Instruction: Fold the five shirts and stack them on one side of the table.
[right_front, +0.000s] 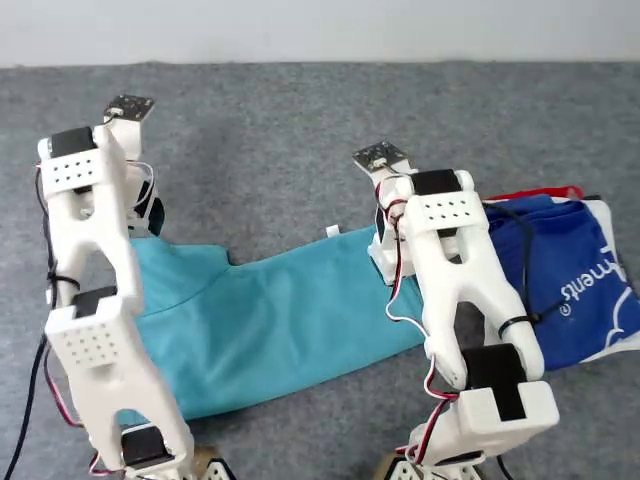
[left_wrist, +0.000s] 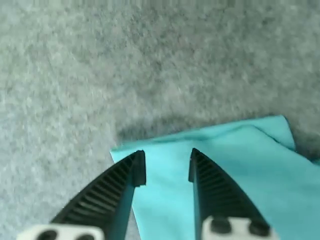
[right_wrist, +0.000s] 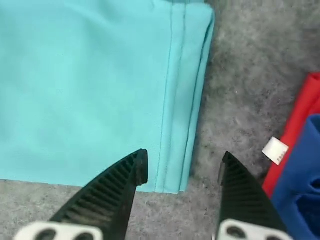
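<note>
The teal shirt (right_front: 270, 320) is of smooth, thin cloth and lies flat as a long band across the grey, fuzzy table (right_front: 300, 120). The left gripper (left_wrist: 167, 167) hangs over one pointed corner of it, its ribbed black jaws apart. The right gripper (right_wrist: 184, 169) is also spread wide, above the stitched hem at the opposite end. Just beside that end, a folded blue shirt (right_front: 570, 250) lies on a red shirt (right_wrist: 302, 105), near a small white tag (right_wrist: 275, 149).
</note>
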